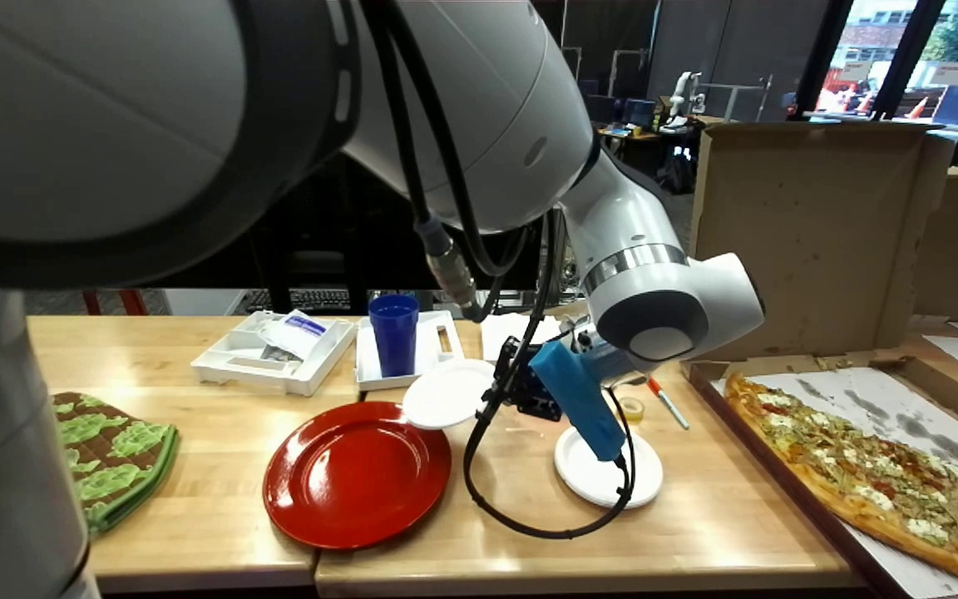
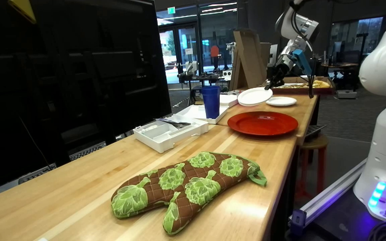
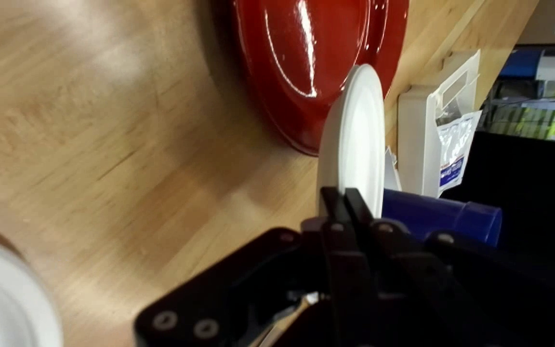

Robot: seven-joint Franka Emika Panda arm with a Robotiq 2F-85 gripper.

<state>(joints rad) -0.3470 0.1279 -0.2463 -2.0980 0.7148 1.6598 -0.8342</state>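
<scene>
A: Gripper first. State?

B: Black two-fingered gripper [image 3: 341, 196], clenched on the rim of a round white disposable plate [image 2: 254, 96]; wrist view has the fingertips right at its edge.

A: Where's that plate? Anchor to the glossy round red plate [image 2: 263, 124].

B: Just beside the red plate, tilted, raised off the pale wooden table [image 2: 89, 187]. Gap shows between the two plates in an exterior view.

A: Other white plate?

B: Second round white plate [image 1: 585, 476], lying flat, right of the red plate in an exterior view. Red-capped marker pen [image 1: 669, 403] also right, bit farther out.

A: Behind the red plate there?

B: Tall dark-blue plastic cup [image 1: 394, 333], upright on a shallow white plastic tray [image 1: 429, 345]. Also behind, more to the left: compartmented white plastic box [image 1: 325, 362] with a white-and-purple packet [image 1: 292, 334] in it.

A: Left side?

B: Brown quilted fabric oven mitt [image 1: 113, 453], green artichoke print, left of the red plate; only part of it shows there.

A: Far right?

B: Large golden-crusted pizza [image 1: 870, 482], white dollops on top, well right of the red plate, in a brown cardboard box [image 1: 812, 241] with its lid up.
</scene>
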